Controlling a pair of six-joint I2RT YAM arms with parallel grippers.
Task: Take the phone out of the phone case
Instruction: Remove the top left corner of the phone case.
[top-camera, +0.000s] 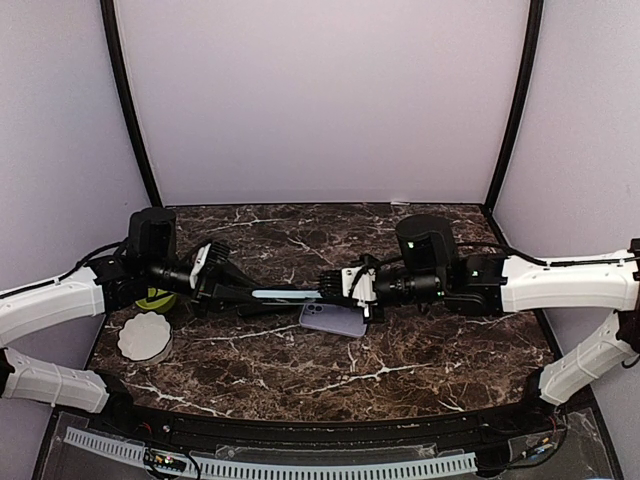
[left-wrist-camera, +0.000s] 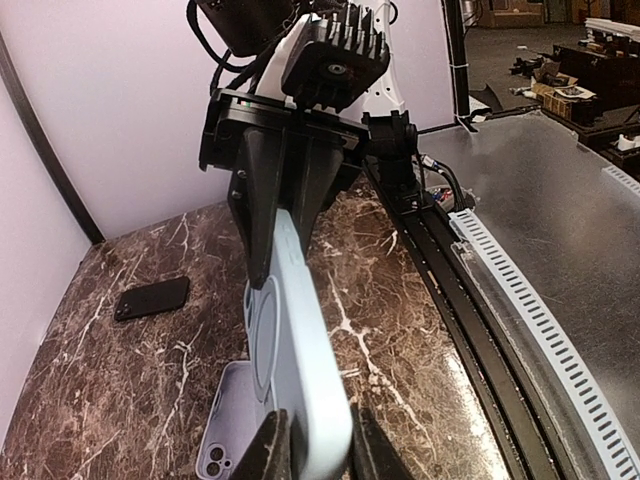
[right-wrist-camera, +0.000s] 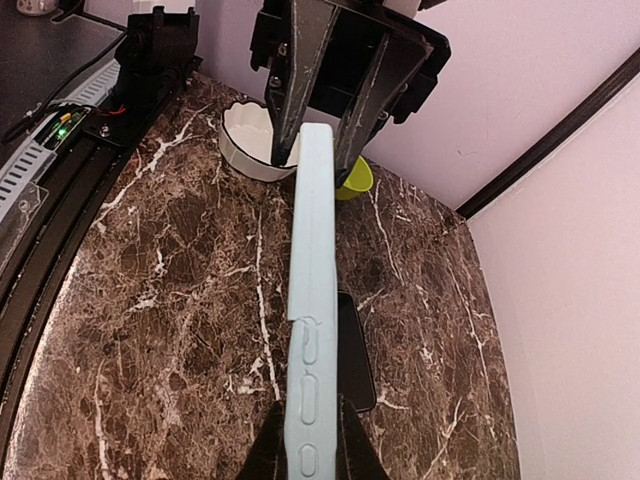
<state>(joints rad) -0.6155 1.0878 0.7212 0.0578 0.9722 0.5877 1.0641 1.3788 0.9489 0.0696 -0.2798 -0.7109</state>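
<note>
Only the overhead camera takes in both arms. They reach inward, low and nearly level over the marble desk (top-camera: 300, 375), wrists facing each other at its middle. The left fingers (top-camera: 245, 292) are part open around one end and the right fingers (top-camera: 328, 288) are clamped on the opposite end of the pale blue phone case (top-camera: 285, 293), which is held edge-up between them, clear of the desk.

The left wrist camera alone shows a ring moulded into the case's back. It also shows the lenses on a lavender slab (left-wrist-camera: 225, 430) lying flat below the case, and a black slab (left-wrist-camera: 150, 297) off to one side of the right fingers.

The right wrist camera shows raised button bumps near the right fingers, with a white scalloped dish (right-wrist-camera: 245, 140) and a green cup (right-wrist-camera: 355, 180) behind the left fingers.

Whether the phone sits inside the case cannot be told.
</note>
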